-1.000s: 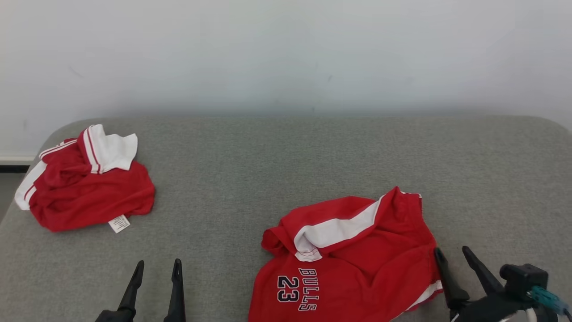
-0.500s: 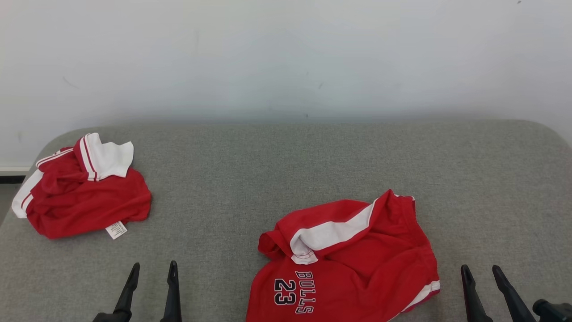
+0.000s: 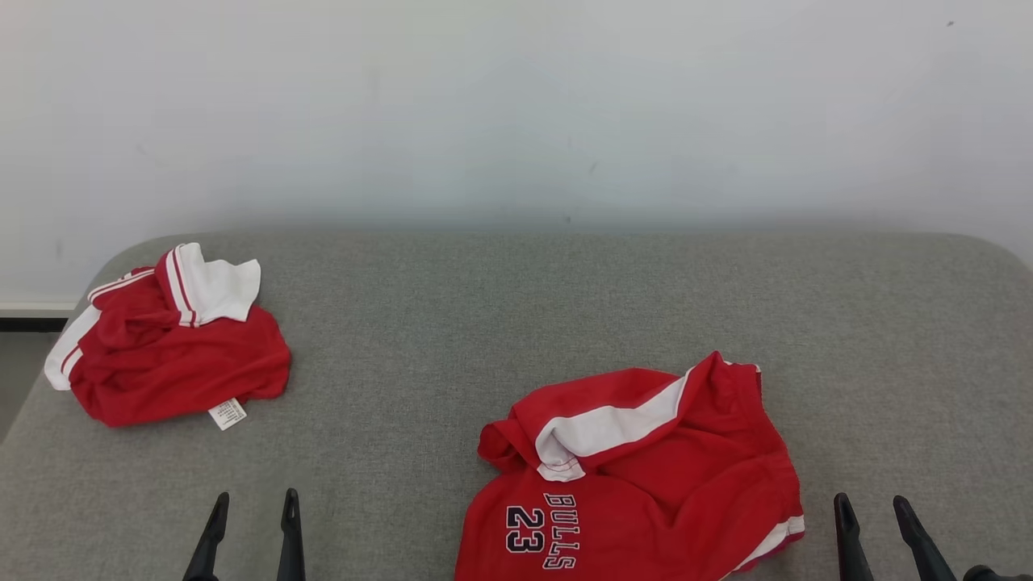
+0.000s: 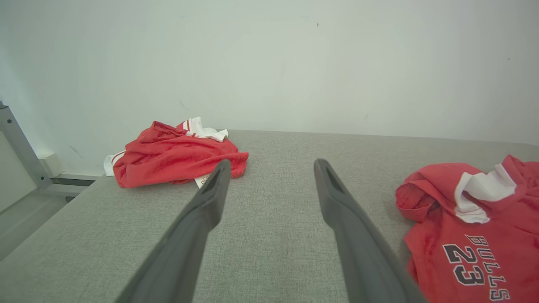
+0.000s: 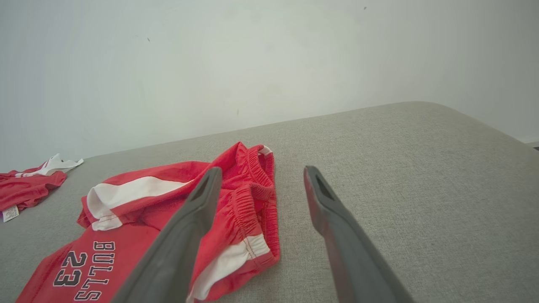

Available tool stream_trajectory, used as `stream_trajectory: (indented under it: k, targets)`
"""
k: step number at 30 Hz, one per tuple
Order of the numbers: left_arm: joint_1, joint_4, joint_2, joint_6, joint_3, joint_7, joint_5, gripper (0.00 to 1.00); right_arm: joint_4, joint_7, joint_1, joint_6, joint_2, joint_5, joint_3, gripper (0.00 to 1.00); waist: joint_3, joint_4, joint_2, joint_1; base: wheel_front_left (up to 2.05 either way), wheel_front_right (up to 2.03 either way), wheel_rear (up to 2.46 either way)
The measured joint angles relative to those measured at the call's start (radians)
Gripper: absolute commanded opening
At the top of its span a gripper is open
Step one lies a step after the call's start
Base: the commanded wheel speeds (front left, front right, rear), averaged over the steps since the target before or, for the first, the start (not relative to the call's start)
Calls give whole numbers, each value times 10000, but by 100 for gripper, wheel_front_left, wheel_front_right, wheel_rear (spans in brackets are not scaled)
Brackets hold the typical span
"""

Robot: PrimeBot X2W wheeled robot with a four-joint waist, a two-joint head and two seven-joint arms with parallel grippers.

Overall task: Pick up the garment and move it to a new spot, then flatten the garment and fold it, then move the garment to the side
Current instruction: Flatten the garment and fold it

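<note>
Shorts (image 3: pixel 646 476) red w/ white stripe, crumpled, "BULLS 23" print.

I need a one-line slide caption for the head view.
Red Bulls 23 shorts and a second red garment lie apart on the grey table; left pincer and right pincer open, empty.

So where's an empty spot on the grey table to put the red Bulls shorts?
The widest bare stretch of the grey fabric table runs along the white wall, between the crumpled red-and-white garment at far left and the red BULLS 23 shorts near front. The far right corner is bare too. Tightest: the front, between shorts and right gripper.
</note>
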Motion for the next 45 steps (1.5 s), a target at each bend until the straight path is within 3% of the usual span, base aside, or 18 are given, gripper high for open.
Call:
stream_trajectory:
  k: [23,38,45]
  targets:
    - [147,79,73,-173,75,0,107,100,-136,198,-11,0,-221,-190,207,100,46,139,0,0,0,0,0]
    - [151,1337,443,-249,-3521,0,-217,100,683,499,-143,0,-1718,136,1195,100,436,34,0,0,0,0,0]
    - [94,2209,585,-251,-4569,0,-685,100,1191,650,-669,0,-2385,284,2117,100,715,-61,0,0,0,0,0]
